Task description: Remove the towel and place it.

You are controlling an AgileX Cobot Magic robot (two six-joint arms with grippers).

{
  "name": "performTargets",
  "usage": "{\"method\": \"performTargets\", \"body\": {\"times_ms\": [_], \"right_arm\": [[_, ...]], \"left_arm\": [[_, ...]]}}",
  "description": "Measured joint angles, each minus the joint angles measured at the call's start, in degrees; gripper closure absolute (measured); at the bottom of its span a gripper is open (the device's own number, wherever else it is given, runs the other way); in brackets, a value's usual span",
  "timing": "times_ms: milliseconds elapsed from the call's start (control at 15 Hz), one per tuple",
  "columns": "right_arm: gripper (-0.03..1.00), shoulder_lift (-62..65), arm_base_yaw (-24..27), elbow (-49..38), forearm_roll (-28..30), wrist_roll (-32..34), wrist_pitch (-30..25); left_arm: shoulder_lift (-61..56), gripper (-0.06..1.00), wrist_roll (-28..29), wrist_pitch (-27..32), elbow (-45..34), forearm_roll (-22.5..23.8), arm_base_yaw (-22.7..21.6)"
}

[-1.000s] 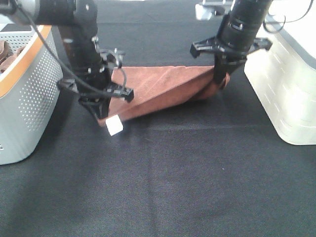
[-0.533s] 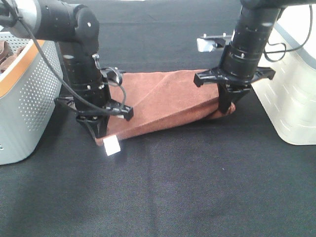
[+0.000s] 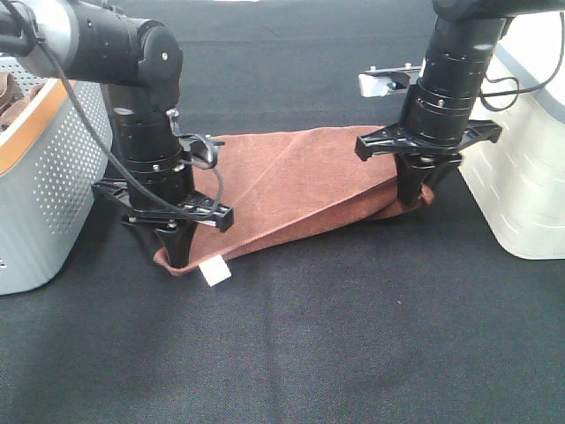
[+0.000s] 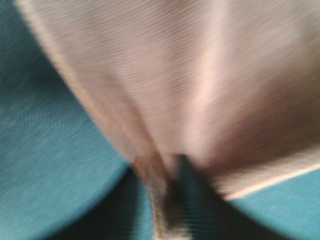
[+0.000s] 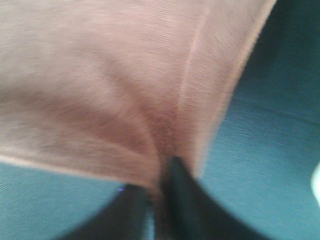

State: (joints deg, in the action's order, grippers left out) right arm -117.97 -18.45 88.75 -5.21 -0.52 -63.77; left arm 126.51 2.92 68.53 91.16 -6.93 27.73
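Observation:
The reddish-brown towel (image 3: pixel 291 181) hangs stretched between my two grippers, low over the black cloth-covered table (image 3: pixel 353 336). Its small white tag (image 3: pixel 213 271) dangles at the left corner. My left gripper (image 3: pixel 172 252) is shut on the towel's left corner; the left wrist view shows the towel (image 4: pixel 165 85) pinched in the fingers (image 4: pixel 187 200). My right gripper (image 3: pixel 410 196) is shut on the towel's right corner; the right wrist view shows the towel (image 5: pixel 115 85) bunched at the fingers (image 5: pixel 180 200).
A grey perforated basket with an orange rim (image 3: pixel 44 168) stands at the left, something brown inside it. A white bin (image 3: pixel 521 168) stands at the right. A small metal part (image 3: pixel 384 81) is mounted on the right arm.
Both grippers have carried the towel toward the front of the table and a little lower. The towel's left corner and tag now sit near the table surface.

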Motion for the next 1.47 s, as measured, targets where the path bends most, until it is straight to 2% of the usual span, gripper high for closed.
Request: {"method": "performTargets", "body": {"times_ms": [67,133,200,267,1133,1467], "right_arm": [[0.57,0.00,0.00,0.00,0.29,0.11,-0.63],[0.34,0.00,0.00,0.00,0.29,0.11,-3.21],[0.26,0.00,0.00,0.00,0.29,0.11,-4.64],[0.22,0.06,0.00,0.00,0.29,0.11,-5.27],[0.19,0.06,0.00,0.00,0.29,0.11,-5.61],[0.19,2.92,0.00,0.00,-1.20,0.11,-5.73]], "left_arm": [[0.00,0.45,0.00,0.17,0.00,0.11,-0.11],[0.00,0.33,0.00,0.29,0.00,0.11,-0.11],[-0.11,0.25,0.00,0.34,0.00,0.11,-0.11],[-0.34,0.24,-0.06,0.34,0.00,0.11,-0.11],[-5.67,0.19,-2.35,0.86,-2.52,0.11,-0.11],[-16.33,0.19,-2.92,0.80,-2.52,0.17,-0.11]]}}
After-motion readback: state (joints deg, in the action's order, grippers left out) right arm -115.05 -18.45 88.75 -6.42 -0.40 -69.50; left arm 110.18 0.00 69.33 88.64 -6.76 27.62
